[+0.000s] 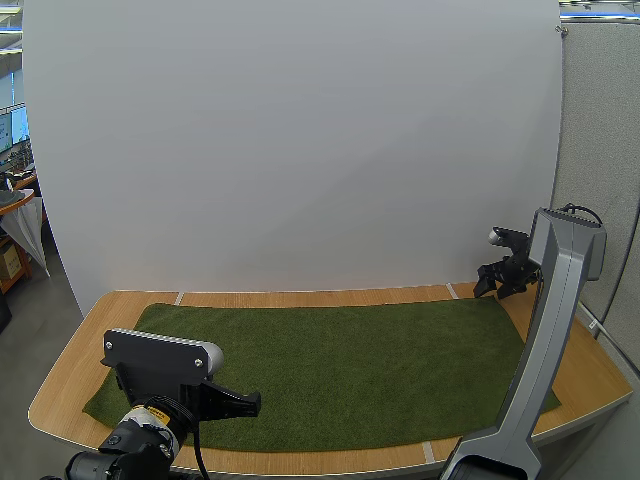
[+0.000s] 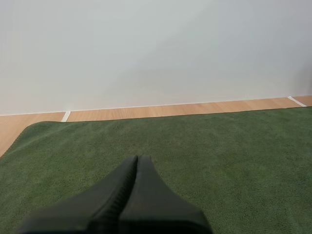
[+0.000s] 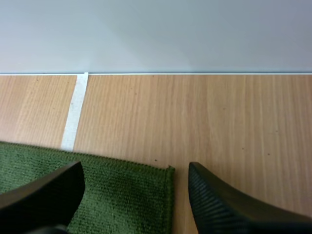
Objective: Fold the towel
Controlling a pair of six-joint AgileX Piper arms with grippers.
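1. Overhead, a green towel (image 1: 340, 365) lies spread flat and unfolded over most of a wooden table (image 1: 590, 385). A strip of bare wood shows between its far edge and a white board (image 1: 300, 150) standing at the table's back.
2. At the near left, the left gripper (image 1: 250, 402) hangs low over the towel's near left part, pointing toward the board. In the left wrist view its two black fingers (image 2: 146, 195) lie pressed together as one dark wedge, with nothing between them.
3. At the far right, the right gripper (image 1: 488, 287) sits at the towel's far right corner, close to the board.
4. Seen from the right wrist, its fingers (image 3: 219, 204) stand wide apart, a ribbed inner face in sight. One is over the green cloth and the other over bare wood, so the towel's corner lies between them. They grip nothing, and whether the tips touch the cloth cannot be told.
5. A strip of white tape (image 3: 74, 114) runs across the wood from the board to the towel's far edge, just beside that corner.
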